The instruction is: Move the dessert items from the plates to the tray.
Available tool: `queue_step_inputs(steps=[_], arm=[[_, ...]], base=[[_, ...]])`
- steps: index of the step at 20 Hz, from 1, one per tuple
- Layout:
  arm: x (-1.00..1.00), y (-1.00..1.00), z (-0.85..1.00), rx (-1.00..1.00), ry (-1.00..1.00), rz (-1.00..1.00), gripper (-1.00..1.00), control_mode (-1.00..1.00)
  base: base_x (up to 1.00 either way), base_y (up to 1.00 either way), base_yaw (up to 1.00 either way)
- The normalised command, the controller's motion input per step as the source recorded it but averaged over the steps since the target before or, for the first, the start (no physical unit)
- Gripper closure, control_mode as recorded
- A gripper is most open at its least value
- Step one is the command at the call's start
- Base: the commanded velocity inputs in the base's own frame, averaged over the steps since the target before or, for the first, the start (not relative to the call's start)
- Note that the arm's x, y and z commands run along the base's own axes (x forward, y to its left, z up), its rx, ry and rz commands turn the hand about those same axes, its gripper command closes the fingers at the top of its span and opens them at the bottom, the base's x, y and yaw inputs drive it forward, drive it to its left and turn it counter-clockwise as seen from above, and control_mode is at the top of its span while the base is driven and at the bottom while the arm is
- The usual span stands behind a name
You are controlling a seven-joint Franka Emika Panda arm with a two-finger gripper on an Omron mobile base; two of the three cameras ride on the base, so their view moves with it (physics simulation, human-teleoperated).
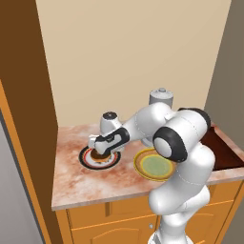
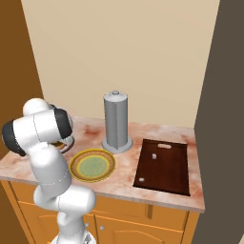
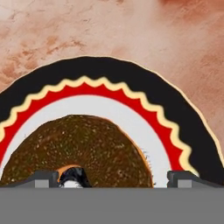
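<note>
Donut (image 3: 78,151), round and chocolate-brown, lies flat on the black-rimmed plate (image 1: 86,159) at the left of the marble counter (image 1: 71,186), hole upward, so no long axis shows; the gripper (image 1: 101,151) hangs directly over it, fingertips (image 3: 43,178) spread wide to either side, pinching nothing; next comes the yellow-rimmed plate (image 2: 76,174) with a bare green centre; then the tall grey cylinder (image 2: 116,121); furthest right, the dark brown tray (image 2: 164,178), long axis running front to back, carries two small pale lumps (image 2: 154,156).
</note>
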Motion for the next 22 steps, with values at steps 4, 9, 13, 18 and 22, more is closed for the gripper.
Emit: queue_step_inputs(steps=[4,9,13,18,22], arm=[[-0.12,-0.24,0.0,0.0,0.0,-0.02,-1.0,-1.0],[-0.14,-0.28,0.0,0.0,0.0,-0.01,-1.0,-1.0],[0.01,-0.1,-0.17,0.0,0.01,0.0,-1.0,-1.0],[0.3,0.01,-0.06,0.0,0.0,0.0,-1.0,-1.0],[0.08,0.03,-0.02,0.0,0.0,0.0,-1.0,-1.0]], base=[[0.0,0.0,0.0],[0.0,0.0,0.0],[0.0,0.0,0.0],[0.0,0.0,0.0],[0.0,0.0,0.0]])
